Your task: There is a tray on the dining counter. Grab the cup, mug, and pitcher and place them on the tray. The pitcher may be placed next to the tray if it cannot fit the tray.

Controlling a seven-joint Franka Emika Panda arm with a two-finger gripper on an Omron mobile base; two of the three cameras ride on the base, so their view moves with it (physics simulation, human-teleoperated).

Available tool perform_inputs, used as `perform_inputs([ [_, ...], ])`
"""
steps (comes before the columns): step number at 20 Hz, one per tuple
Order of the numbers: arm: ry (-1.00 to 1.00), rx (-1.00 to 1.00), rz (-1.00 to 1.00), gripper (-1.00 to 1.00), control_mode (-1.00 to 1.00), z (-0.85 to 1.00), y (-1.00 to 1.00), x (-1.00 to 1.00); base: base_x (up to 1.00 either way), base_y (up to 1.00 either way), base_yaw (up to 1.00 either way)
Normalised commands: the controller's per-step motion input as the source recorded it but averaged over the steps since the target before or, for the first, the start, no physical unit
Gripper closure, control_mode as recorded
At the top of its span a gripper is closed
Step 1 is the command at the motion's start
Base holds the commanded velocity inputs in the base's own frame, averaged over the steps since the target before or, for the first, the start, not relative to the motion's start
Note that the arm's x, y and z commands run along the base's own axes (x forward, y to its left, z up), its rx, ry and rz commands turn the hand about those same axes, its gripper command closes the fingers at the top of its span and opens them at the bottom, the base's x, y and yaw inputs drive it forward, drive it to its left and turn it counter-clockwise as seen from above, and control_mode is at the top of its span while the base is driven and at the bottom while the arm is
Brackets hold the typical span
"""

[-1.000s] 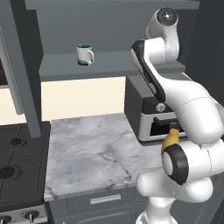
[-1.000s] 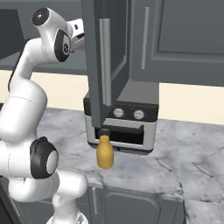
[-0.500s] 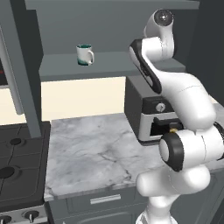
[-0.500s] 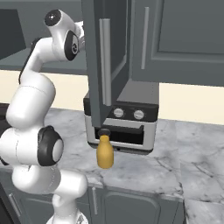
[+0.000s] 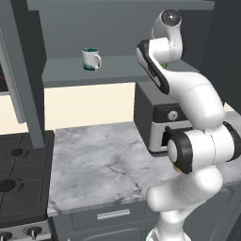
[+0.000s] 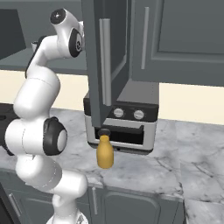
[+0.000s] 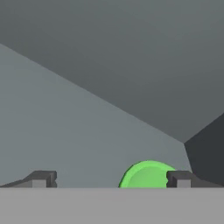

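Grey cabinet walls frame the cup (image 7: pixel 146 175) at bottom right, between the wide-open gripper (image 7: pixel 111 179); the arm has swung toward it, ready to grab.

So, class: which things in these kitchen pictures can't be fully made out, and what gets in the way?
- Cup: hand view, lower part cut off at the bottom; one fingertip overlaps it.
- Pitcher: left base view, a sliver behind the arm's joint; whole in the right base view.
- Toaster oven: left base view, half hidden by the arm.
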Motion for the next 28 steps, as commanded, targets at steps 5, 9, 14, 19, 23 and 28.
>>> perform_inputs([
  [5, 0.00, 0.00, 0.00, -1.00, -1.00, -0.07, 0.00, 0.20, 0.00, 0.00, 0.00],
  [9, 0.00, 0.00, 0.00, -1.00, -1.00, -0.13, 0.00, 0.22, 0.00, 0.00, 0.00],
  [14, -0.01, 0.00, 0.00, -1.00, -1.00, -0.12, -0.15, 0.03, 0.00, 0.00, 0.00],
  [19, -0.09, 0.07, 0.00, -1.00, -1.00, -0.17, -0.52, -0.80, 0.00, 0.00, 0.00],
  [23, -0.04, 0.10, -0.02, -1.00, -1.00, -0.48, -0.39, -0.83, 0.00, 0.00, 0.00],
  [28, 0.00, 0.02, -0.01, -1.00, -1.00, -0.67, 0.04, -0.09, 0.00, 0.00, 0.00],
])
